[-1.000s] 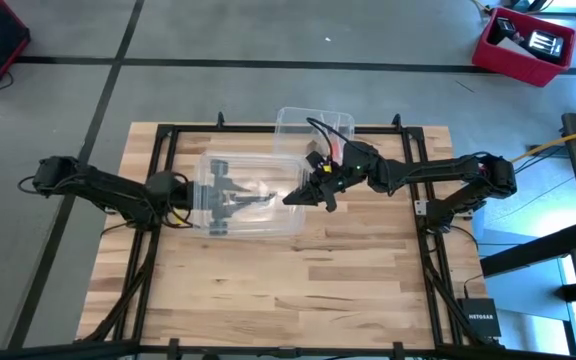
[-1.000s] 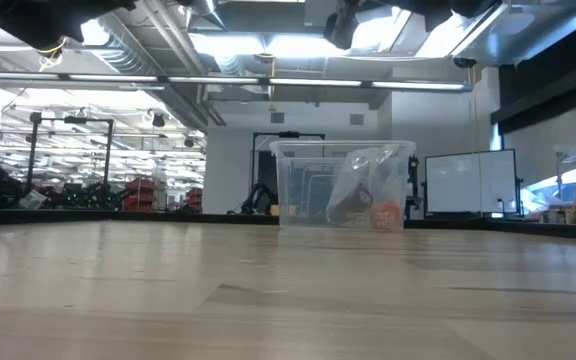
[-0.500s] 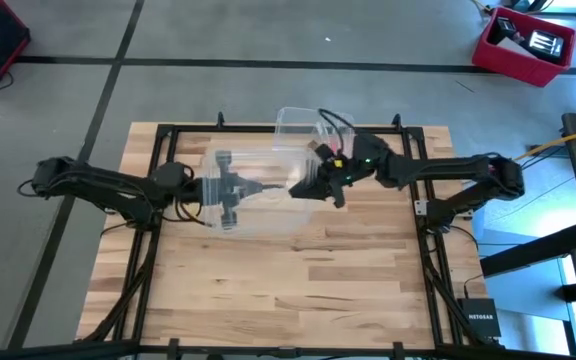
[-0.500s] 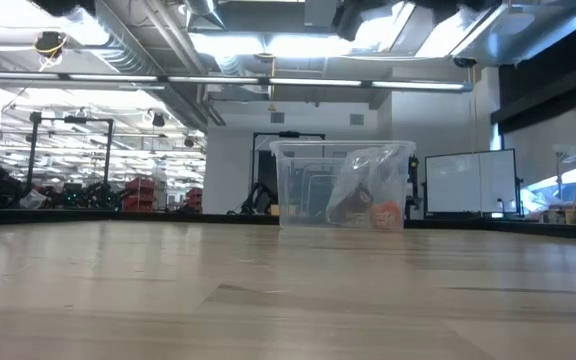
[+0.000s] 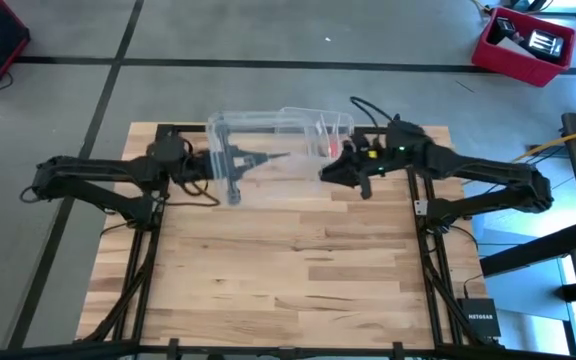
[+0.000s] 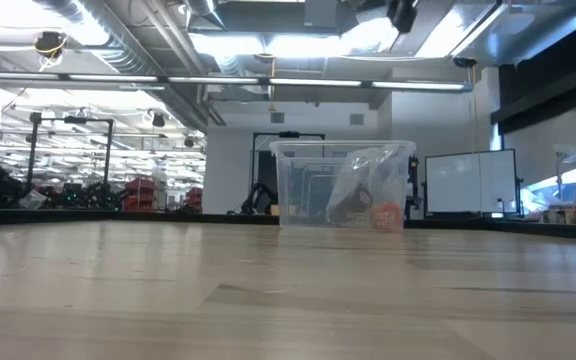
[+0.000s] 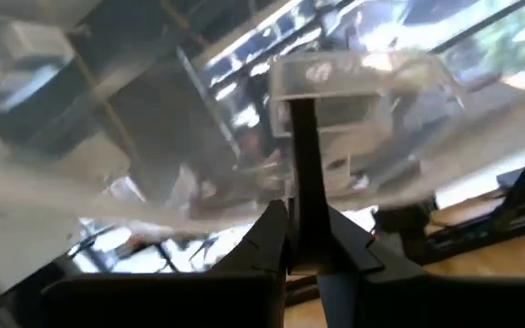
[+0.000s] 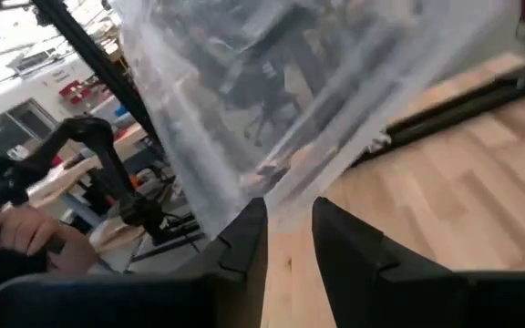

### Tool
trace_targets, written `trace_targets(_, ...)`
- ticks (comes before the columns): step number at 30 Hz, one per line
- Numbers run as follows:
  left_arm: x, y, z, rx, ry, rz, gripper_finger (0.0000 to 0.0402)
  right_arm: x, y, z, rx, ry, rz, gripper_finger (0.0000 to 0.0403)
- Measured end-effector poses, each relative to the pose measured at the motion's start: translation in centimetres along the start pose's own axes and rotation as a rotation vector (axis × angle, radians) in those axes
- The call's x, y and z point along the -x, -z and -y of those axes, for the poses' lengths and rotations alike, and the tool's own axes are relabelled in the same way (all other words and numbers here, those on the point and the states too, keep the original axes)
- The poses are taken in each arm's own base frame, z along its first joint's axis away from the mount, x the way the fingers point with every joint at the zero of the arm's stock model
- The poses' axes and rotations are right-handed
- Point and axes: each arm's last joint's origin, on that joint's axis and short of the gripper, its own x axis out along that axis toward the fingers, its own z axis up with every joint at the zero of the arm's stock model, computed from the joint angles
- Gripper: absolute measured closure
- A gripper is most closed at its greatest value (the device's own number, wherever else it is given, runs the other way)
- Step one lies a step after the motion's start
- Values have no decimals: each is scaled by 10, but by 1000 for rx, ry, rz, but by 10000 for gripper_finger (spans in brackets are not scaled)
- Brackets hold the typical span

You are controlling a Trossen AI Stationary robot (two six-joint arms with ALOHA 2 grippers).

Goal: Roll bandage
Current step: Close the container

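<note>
The left gripper (image 7: 301, 260) pinches the clear lid (image 5: 268, 140), high above the table. The right gripper (image 8: 290, 214), its fingers slightly apart, is at the lid's edge. The bandage (image 6: 348, 208) lies in the box (image 6: 298, 190), below both grippers.

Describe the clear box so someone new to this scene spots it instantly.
Start at the wooden table: the clear plastic box stands at the middle of its far edge, open-topped, with a crumpled clear bag inside. Unlike the flat clear lid that the left gripper holds above the table, it is deep-walled and rests on the wood.
</note>
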Motion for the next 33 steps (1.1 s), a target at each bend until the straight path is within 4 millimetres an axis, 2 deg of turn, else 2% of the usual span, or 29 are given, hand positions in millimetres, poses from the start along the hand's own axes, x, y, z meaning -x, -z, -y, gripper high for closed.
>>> trace_targets(4, -3, -6, -13, -2, -54, -88, 377, 24, -6, -5, 65, 59, 46, 311)
trace_targets(8, -4, -18, -30, 21, -81, -145, 377, 44, -8, -8, 159, 201, 93, 311)
trace_targets(14, -15, -17, -60, 14, -118, -400, 377, 64, 2, 1, 334, 587, 21, 311)
trace_targets(17, -27, -13, -77, 6, -119, -531, 377, 66, 10, 12, 422, 816, -78, 311)
trace_targets(20, -41, -1, -93, -21, -93, -699, 377, 63, 20, 25, 496, 940, -175, 311)
trace_targets(23, -57, 10, -105, -52, -37, -858, 377, 66, 30, 38, 499, 989, -247, 311)
trace_targets(25, -65, 10, -111, -61, -5, -922, 377, 68, 37, 47, 474, 989, -275, 311)
trace_targets(28, -71, 6, -120, -71, 33, -992, 377, 74, 52, 63, 415, 1019, -315, 311)
trace_targets(33, -79, 17, -126, -66, 88, -1114, 377, 87, 78, 93, 338, 1142, -381, 311)
